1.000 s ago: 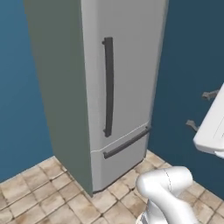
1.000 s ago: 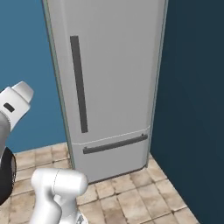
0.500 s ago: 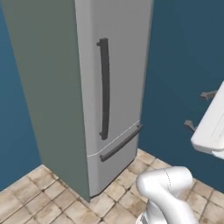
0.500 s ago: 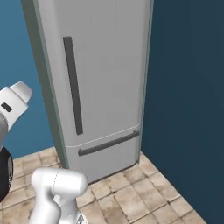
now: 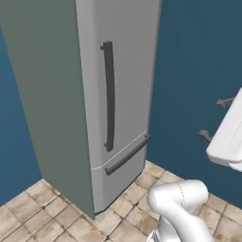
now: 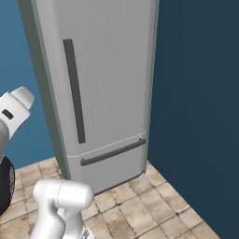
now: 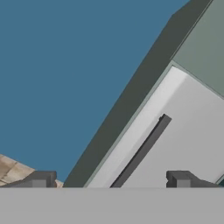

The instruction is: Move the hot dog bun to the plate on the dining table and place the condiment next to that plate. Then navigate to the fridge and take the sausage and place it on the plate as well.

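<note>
While the jaws (image 7: 109,179) stand apart, the fridge (image 7: 175,131) seemingly lies well beyond them, closed.

Access to the inside is barred by the closed doors of the fridge (image 5: 94,94), while open tiled floor (image 6: 154,205) is left before it and a blue wall (image 6: 200,93) seemingly closes off its right side.
</note>
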